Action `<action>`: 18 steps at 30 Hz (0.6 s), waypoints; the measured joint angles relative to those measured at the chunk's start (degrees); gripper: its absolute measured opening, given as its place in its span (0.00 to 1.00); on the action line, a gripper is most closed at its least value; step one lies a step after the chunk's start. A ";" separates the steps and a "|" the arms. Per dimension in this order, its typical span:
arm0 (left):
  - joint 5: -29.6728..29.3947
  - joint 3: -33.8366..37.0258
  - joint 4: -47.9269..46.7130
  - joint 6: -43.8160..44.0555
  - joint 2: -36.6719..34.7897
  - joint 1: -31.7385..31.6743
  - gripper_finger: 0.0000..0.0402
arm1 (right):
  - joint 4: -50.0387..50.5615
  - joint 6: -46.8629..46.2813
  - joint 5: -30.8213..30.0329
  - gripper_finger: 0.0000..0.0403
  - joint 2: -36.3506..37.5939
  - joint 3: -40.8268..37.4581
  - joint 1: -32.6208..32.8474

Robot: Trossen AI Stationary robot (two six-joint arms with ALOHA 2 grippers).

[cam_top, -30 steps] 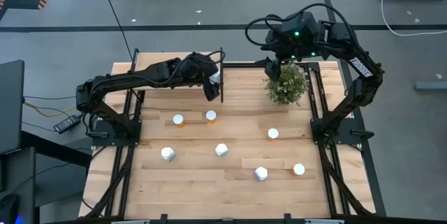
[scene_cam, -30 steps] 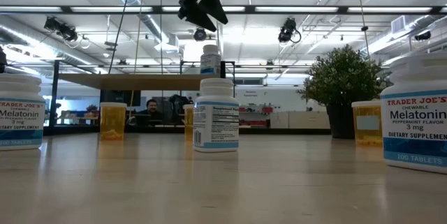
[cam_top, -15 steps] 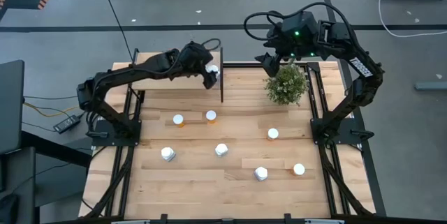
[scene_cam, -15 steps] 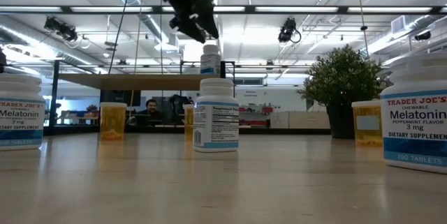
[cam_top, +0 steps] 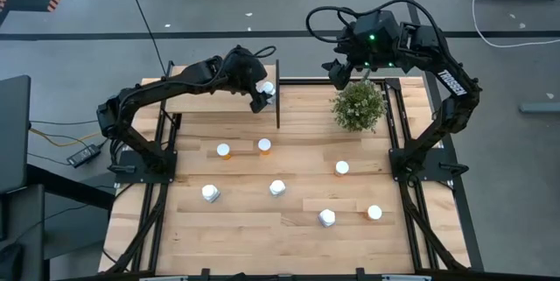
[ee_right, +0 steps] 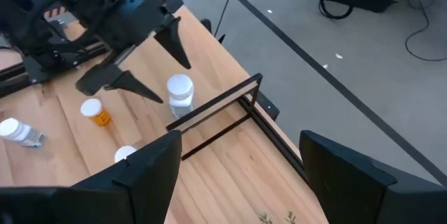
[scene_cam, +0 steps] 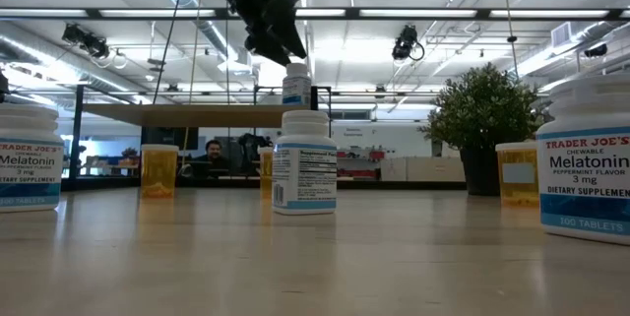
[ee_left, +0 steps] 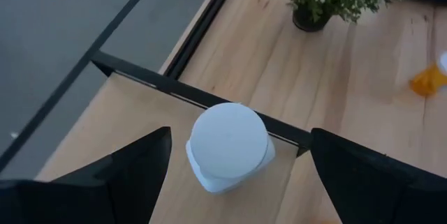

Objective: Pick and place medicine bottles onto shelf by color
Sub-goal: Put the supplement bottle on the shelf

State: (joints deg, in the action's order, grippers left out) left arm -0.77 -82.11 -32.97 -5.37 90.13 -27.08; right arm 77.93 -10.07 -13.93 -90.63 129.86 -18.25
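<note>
Counter [cam_top: 262,228] is pale wood planks; I count seven medicine bottles [cam_top: 276,187] scattered across it, a potted plant [cam_top: 359,106] at the far right. Grey floor all round. One white bottle [ee_left: 229,146] stands upright on the shelf [cam_top: 197,99], right beside the black divider [cam_top: 278,97] and near the shelf's edge. My left gripper [ee_left: 234,161] hangs just above it, fingers spread wide, clear of the cap. Right gripper [cam_top: 339,73] waits raised behind the plant, spread wide, holding nothing.
</note>
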 joint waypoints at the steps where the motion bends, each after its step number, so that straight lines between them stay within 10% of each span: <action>1: 0.00 -0.01 0.10 -0.76 0.34 -0.10 0.87 | 0.00 0.00 0.00 0.74 0.00 0.00 -0.23; 18: -0.01 0.02 1.24 0.12 3.82 -0.53 0.86 | 0.15 0.02 0.01 0.74 0.00 0.01 -0.87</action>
State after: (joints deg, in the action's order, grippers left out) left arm -0.78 -82.08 -31.73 -5.25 93.95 -27.61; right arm 78.08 -10.04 -13.92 -90.63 129.87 -19.11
